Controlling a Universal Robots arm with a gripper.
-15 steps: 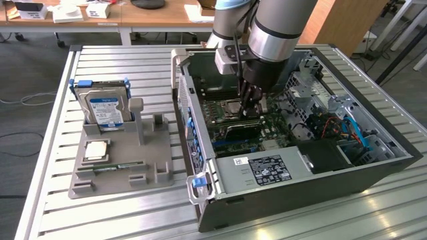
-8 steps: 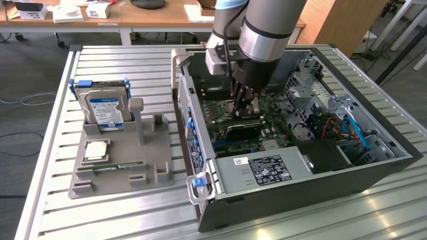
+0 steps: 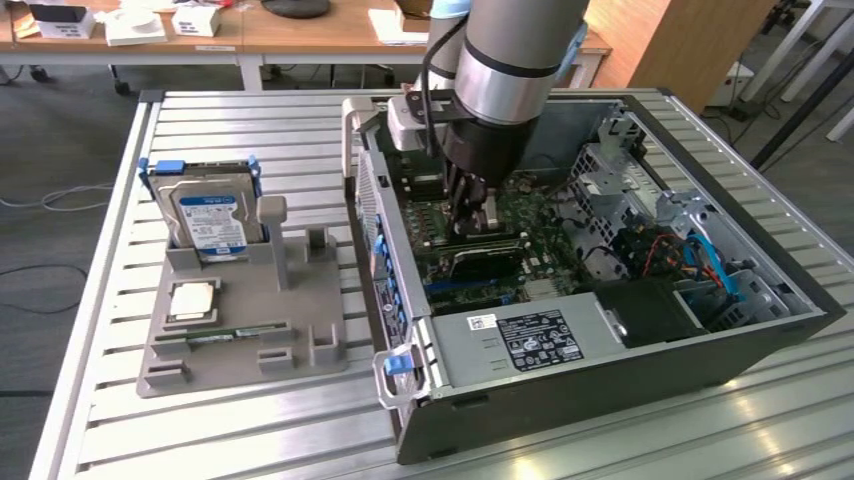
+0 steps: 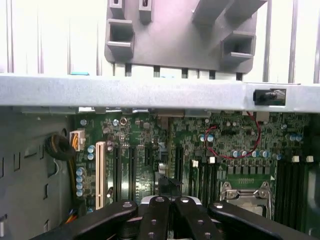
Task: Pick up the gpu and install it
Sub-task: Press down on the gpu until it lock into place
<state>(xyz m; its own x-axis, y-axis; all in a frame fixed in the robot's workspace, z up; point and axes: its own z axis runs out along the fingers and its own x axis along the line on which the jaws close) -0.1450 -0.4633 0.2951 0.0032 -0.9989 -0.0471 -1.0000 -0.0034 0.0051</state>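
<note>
**Gripper (image 4: 170,206) pressed together deep inside the computer case**

Black fingers (image 4: 152,220) of the gripper fill the near edge of the wrist view. They are closed against each other, with no gap between them. In the exterior view the gripper (image 3: 474,222) hangs inside the computer case (image 3: 601,400), low over the green motherboard (image 3: 430,222).

The gpu (image 3: 487,262) is inside the case too, directly under the fingertips. It shows as a dark flat card near the middle of the motherboard, between the fingertips and the power supply (image 3: 534,340). Whether the fingers pinch its upper edge or only touch it, I cannot tell.

I judge that this card is light and stiff, but also fragile. It is thin, and its small parts and contact edge can be damaged by side force. The safe place to take it is the bare upper edge, near the middle, so that it does not tilt. Pushing it down needs even pressure.

Counting: one gpu, one arm, one gripper, one case. Outside the case, on the exterior view's left, one grey holder (image 3: 240,365) lies on the table (image 3: 200,430). It carries one hard drive (image 3: 210,215) standing upright, one pale square chip (image 3: 194,300) and one slim memory stick (image 3: 220,335).
</note>
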